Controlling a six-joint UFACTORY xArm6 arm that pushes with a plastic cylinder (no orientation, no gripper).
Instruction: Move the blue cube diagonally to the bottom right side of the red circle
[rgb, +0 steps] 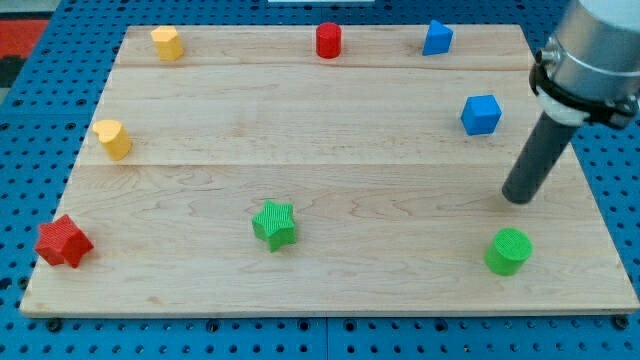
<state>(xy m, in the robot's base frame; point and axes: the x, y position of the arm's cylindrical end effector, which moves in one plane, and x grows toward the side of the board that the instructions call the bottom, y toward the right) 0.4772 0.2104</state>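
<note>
Blue cube (481, 114) — light, rigid, easily slid — is seen at the desk's (300, 150) two o'clock; no claw is fitted, my tip (517, 198) resting at its four o'clock, red circle (328, 41) lying far at ten o'clock.

On a pale wooden surface (330, 110), my tip (517, 197) rested toward the view's right, below and just right of the blue cube (481, 114) and above the green cylinder (509, 250), touching neither. The red cylinder (328, 41) stood at the view's top, well left of the cube, with a second, wedge-like blue block (437, 38) between them along that edge. Two yellow blocks (167, 43) (113, 138), a red star (63, 241) and a green star (274, 223) lay scattered to the left.
</note>
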